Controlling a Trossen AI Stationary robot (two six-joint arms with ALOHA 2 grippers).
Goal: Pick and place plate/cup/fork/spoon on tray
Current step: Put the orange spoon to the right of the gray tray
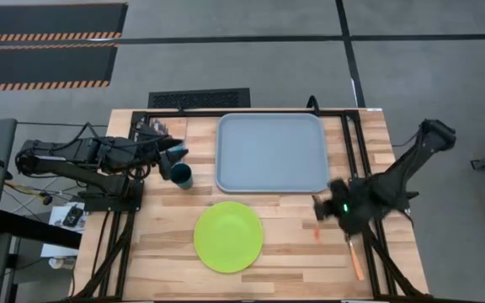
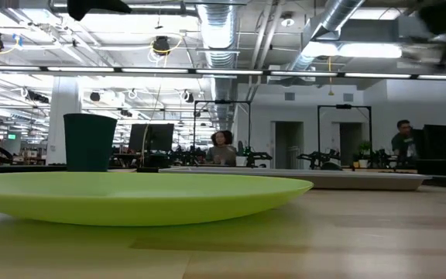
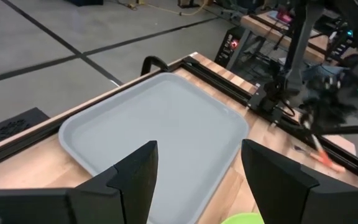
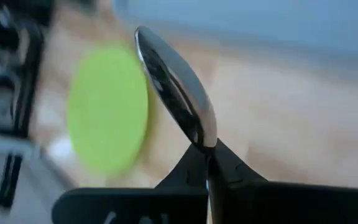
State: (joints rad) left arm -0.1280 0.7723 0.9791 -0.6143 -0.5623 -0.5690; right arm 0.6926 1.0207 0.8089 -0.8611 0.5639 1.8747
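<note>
The light grey-blue tray (image 1: 272, 151) lies at the table's far middle and also shows in the left wrist view (image 3: 160, 124). The lime-green plate (image 1: 228, 236) lies flat on the wood near the front edge. The dark teal cup (image 1: 182, 177) stands upright left of the tray. My left gripper (image 3: 197, 168) is open and empty, just beyond the cup (image 1: 173, 156). My right gripper (image 1: 327, 206), blurred, is right of the plate and shut on the spoon (image 4: 176, 84). The orange-handled fork (image 1: 356, 257) lies on the wood at the near right. My right gripper pinches the spoon between its two fingers at the neck just below the silver bowl (image 4: 205, 140). The bowl sticks out beyond the fingertips, tilted. The handle is seen below the gripper. The spoon is lifted clear of the table.
Black rails (image 1: 352, 143) run along the table's far and right sides beside the tray. Bare wood lies between the plate and the tray (image 1: 276, 206). People (image 2: 223, 147) are in the room far behind the table.
</note>
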